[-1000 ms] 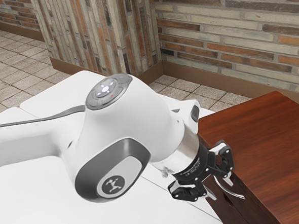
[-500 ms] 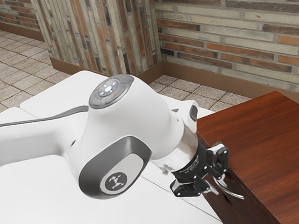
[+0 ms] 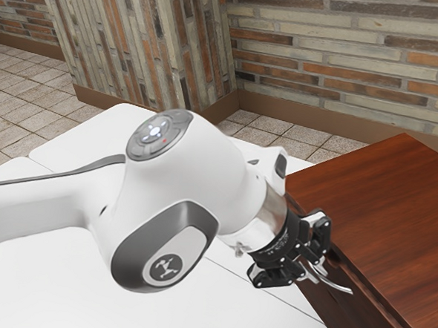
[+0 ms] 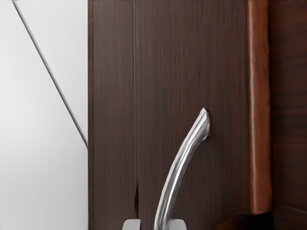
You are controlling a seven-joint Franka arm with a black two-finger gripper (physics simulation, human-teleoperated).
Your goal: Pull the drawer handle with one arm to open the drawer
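black two-finger gripper closed narrow on the near end of the drawer handle, a slim curved bar of brushed silver metal. both pads seem to touch it, though the contact is partly hidden behind the hand. handle runs toward 4 o'clock from the gripper, standing off the dark, straight-grained drawer front. glossy reddish wood cabinet top at 2 o'clock. smooth white table at 9 o'clock.
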